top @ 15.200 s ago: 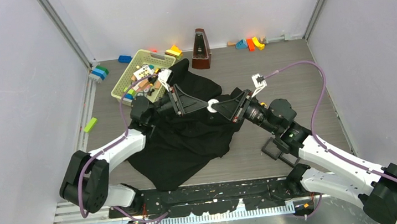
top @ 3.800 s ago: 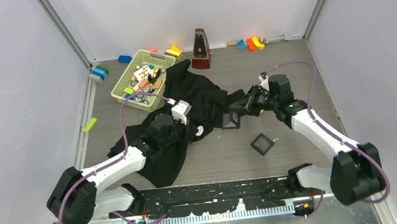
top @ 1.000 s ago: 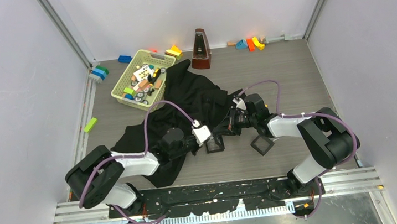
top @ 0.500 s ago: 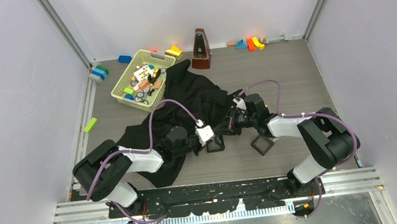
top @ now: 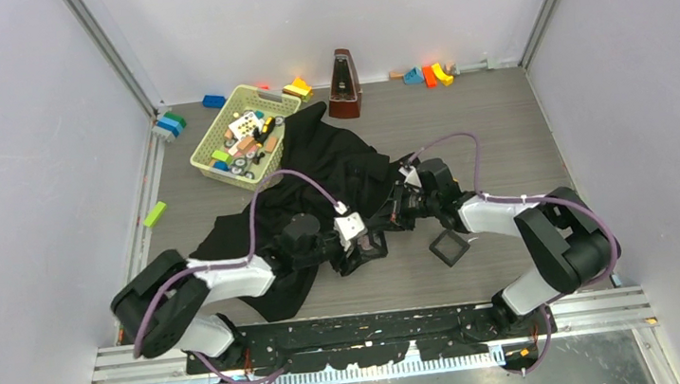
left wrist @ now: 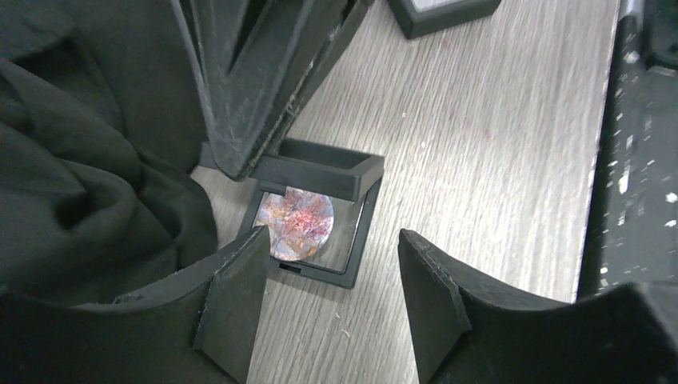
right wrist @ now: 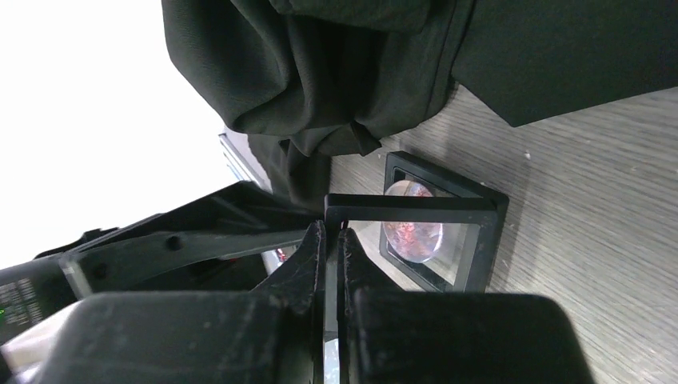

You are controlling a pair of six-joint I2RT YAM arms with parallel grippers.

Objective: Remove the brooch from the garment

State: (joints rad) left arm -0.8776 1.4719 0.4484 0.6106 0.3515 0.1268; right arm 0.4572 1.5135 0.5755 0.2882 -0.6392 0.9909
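Brooch [left wrist: 298,224]: round, pinkish with a dull sheen. I find it lying in a small black square tray [left wrist: 352,260] on the counter [left wrist: 496,160], off the cloth. The black garment [left wrist: 80,160] is heaped just beside that tray. I log the left jaws spread wide above the tray, gripping nothing. The right jaws are pinched tight on the tray's thin raised lid [right wrist: 416,202]. A second black tray [top: 449,246] sits near.
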